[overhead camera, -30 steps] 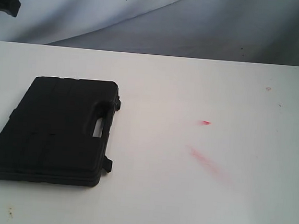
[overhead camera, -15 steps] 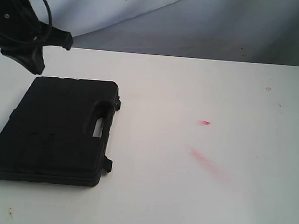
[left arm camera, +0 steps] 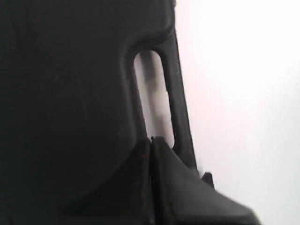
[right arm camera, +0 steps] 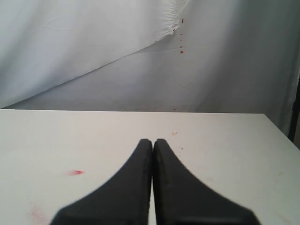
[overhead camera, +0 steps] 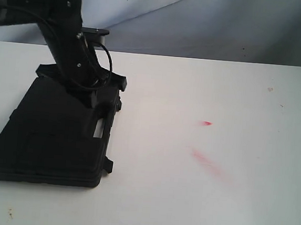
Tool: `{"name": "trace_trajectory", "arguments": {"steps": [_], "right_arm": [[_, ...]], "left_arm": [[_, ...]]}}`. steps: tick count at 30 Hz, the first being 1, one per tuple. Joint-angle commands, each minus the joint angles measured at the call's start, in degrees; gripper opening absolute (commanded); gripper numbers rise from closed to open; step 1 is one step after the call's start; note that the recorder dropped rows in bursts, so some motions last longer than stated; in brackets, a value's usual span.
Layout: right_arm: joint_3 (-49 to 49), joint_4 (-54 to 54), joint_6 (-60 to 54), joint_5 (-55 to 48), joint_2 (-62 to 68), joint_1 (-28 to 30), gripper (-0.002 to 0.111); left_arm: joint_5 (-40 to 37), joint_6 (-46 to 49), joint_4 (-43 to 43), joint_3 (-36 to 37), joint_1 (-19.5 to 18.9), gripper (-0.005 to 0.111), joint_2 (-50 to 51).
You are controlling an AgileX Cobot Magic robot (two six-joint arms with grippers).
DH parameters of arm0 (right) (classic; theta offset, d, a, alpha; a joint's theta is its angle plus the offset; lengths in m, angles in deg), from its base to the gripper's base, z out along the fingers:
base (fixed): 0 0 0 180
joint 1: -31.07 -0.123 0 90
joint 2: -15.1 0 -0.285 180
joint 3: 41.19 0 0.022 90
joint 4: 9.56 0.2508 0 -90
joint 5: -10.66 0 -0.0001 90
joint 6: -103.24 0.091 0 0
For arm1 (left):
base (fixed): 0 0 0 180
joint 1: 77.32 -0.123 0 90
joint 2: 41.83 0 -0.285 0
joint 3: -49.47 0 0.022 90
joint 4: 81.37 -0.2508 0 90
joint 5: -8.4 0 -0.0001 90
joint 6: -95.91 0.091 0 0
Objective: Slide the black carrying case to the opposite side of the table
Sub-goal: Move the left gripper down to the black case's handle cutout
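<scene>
We see the black carrying case (overhead camera: 51, 135) lying flat at the left of the table (overhead camera: 210, 212), its handle (overhead camera: 103, 127) facing right. The left tool (left arm camera: 151, 139), jaws pressed together and holding nothing, hangs over the case's far right corner, at the end of the handle; whether it touches, we cannot tell. Half a second ago that arm stood behind the case's far left corner; the case has not moved. Further right lie red smears (overhead camera: 205, 160). The right tool (right arm camera: 152, 140), likewise closed and empty, is above bare table.
</scene>
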Motion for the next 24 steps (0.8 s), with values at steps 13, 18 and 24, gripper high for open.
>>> {"name": "trace_trajectory", "arguments": {"steps": [13, 18, 24], "right_arm": [[-0.15, 0.17, 0.02, 0.63, -0.32, 0.36, 0.0], [-0.15, 0.17, 0.02, 0.63, -0.32, 0.36, 0.0], [-0.15, 0.17, 0.02, 0.63, -0.32, 0.36, 0.0]], "left_arm": [[7.18, -8.39, 0.88, -3.69, 1.09, 0.061, 7.43], [6.78, -8.62, 3.98, -3.69, 1.19, 0.06, 8.21], [6.72, -10.1, 3.98, -3.58, 2.87, 0.04, 9.69]]}}
